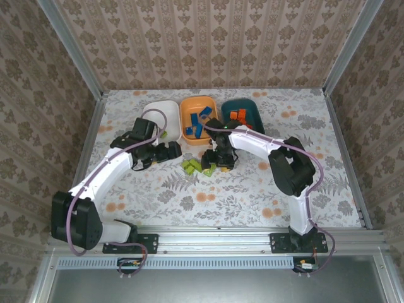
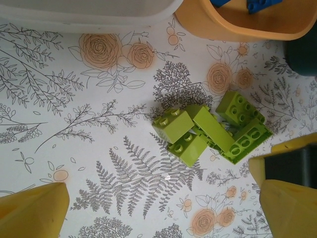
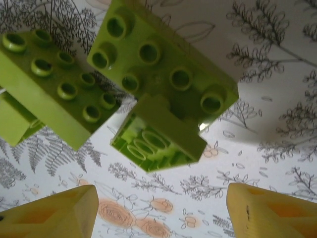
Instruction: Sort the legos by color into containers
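Several lime green legos (image 1: 197,166) lie bunched on the flowered table in front of the bowls, also in the left wrist view as a green cluster (image 2: 210,130). In the right wrist view, green bricks (image 3: 158,84) lie just beyond my right gripper (image 3: 161,213), which is open with nothing between its yellow fingers. My right gripper (image 1: 221,161) hangs over the right end of the pile. My left gripper (image 1: 177,151) is open to the left of the pile, its fingers wide apart over bare table (image 2: 163,208). Blue legos (image 1: 198,124) are in the orange bowl (image 1: 187,108), orange ones (image 1: 238,115) in the teal bowl (image 1: 252,108).
The white bowl (image 1: 165,106) stands left of the orange one, partly hidden by my left arm. All three bowls line the back of the table, near the wall. Metal rails border the table on both sides. Open tabletop lies between the pile and the arm bases.
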`<action>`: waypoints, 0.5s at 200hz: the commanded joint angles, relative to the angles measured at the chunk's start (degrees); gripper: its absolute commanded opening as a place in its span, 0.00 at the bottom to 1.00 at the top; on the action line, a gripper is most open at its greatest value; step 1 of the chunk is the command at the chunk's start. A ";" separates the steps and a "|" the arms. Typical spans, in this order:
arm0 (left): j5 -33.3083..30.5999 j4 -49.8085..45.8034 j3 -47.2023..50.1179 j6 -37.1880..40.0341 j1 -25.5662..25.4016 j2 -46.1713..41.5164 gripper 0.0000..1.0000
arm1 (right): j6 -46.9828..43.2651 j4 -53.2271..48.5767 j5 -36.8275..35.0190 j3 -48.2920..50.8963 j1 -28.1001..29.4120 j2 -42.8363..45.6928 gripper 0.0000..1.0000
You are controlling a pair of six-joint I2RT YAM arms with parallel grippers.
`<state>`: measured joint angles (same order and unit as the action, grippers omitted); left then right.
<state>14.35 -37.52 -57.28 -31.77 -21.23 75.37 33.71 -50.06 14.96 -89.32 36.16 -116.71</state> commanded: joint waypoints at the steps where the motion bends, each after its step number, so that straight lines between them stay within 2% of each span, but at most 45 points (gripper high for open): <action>1: 0.55 -1.74 0.65 0.97 0.67 -2.47 1.00 | 2.41 -2.93 -3.08 -3.10 0.06 -2.33 0.66; 54: 1.22 -2.60 0.81 1.84 2.12 -3.92 1.00 | 2.69 -4.52 -6.65 -5.72 0.05 -4.58 0.50; 100: 1.91 -1.76 1.32 1.75 2.63 -3.79 1.00 | 3.00 -4.49 -8.12 -2.08 -0.21 -1.07 0.28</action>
<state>15.14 -38.22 -56.82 -31.29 -19.03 72.55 36.27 -51.96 9.89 -93.41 36.16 -120.60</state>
